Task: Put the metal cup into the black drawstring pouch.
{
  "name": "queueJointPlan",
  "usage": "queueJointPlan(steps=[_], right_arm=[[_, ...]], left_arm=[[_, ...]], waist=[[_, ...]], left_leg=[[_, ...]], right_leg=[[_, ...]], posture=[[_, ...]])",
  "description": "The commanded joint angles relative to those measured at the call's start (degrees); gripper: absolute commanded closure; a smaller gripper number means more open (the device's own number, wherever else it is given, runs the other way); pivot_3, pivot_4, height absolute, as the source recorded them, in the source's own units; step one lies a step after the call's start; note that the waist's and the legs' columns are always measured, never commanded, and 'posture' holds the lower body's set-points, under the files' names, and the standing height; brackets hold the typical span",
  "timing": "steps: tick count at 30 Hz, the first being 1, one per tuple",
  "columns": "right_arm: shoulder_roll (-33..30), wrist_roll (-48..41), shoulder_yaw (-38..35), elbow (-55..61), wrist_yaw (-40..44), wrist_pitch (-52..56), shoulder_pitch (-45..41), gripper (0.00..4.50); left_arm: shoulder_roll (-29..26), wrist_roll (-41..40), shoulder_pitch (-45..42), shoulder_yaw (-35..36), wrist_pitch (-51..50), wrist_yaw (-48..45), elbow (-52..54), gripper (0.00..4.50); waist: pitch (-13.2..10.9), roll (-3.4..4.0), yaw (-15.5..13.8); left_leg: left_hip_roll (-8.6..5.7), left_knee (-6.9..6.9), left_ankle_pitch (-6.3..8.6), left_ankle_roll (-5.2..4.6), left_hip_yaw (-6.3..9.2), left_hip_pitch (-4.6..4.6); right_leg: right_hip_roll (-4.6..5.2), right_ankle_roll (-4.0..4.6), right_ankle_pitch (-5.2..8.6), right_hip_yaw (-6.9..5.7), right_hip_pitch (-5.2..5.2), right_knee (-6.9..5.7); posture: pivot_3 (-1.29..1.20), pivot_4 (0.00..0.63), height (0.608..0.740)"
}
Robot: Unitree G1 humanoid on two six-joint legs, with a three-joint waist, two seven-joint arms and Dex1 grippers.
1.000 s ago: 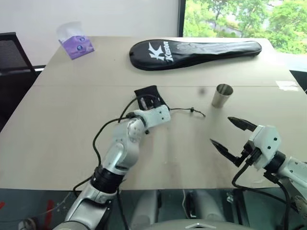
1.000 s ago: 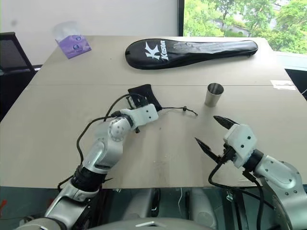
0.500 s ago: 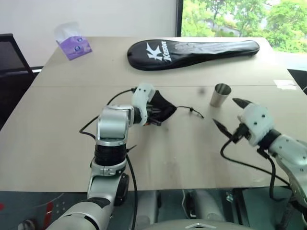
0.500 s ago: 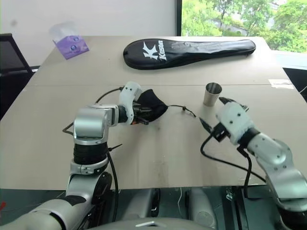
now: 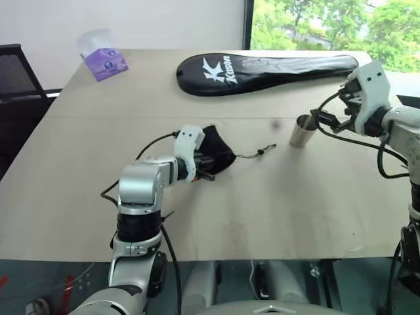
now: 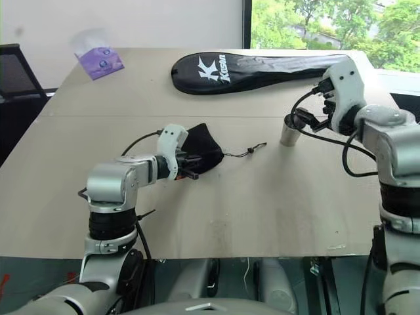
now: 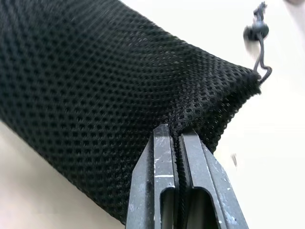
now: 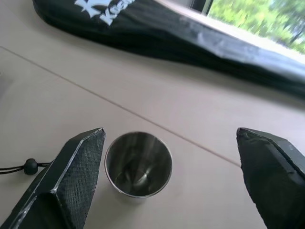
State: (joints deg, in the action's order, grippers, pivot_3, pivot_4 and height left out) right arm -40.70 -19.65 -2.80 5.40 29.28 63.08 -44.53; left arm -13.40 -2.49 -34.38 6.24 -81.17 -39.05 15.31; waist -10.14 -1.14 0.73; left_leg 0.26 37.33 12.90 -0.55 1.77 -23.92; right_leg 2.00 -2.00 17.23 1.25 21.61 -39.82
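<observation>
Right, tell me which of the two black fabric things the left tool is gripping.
The small black drawstring pouch, mesh fabric with a cord and bead, pinched in the shut left tool. The long black racket cover with white lettering lies untouched at the table's far side.

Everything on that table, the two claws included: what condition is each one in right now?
left gripper: shut on the black drawstring pouch's fabric.
black drawstring pouch: pinched, cord and bead trailing on the table.
right gripper: open wide, above the metal cup.
metal cup: upright, empty, on the table.
racket cover: lying flat, closed.
tissue pack: tissue sticking out.
</observation>
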Motion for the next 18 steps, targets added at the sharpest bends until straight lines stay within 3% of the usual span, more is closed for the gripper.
queueJointPlan(steps=[1,11,18], right_arm=[[-1.40,1.49,2.54,-8.21,3.75,-2.93,-3.38,0.00],[0.40,7.83,11.94,-32.95,13.90,-10.96,-14.44,0.00],[2.77,14.02,16.56,-46.18,19.63,-20.17,-20.01,3.20]], left_arm=[[0.27,-3.20,-1.66,1.57,0.58,2.33,1.56,4.46],[0.43,-8.66,-0.12,2.47,-0.34,8.47,4.87,4.46],[-0.56,-11.20,1.51,2.23,-1.25,11.33,6.51,4.50]], waist=[[0.00,0.00,0.05],[-0.01,0.02,0.29],[-0.02,0.02,0.18]], left_leg=[[0.00,-0.01,0.00,0.00,0.02,0.00],[0.03,-0.07,-0.01,0.03,-0.07,-0.05],[0.02,-0.07,-0.15,0.26,-0.10,-0.05]], right_leg=[[-0.02,0.00,0.00,-0.01,0.00,0.00],[-0.02,0.00,0.00,-0.01,0.15,0.00],[-0.07,-0.01,0.00,-0.02,0.15,0.01]], posture=[[0.00,0.150,0.740],[0.00,0.150,0.740],[0.00,0.150,0.740]])
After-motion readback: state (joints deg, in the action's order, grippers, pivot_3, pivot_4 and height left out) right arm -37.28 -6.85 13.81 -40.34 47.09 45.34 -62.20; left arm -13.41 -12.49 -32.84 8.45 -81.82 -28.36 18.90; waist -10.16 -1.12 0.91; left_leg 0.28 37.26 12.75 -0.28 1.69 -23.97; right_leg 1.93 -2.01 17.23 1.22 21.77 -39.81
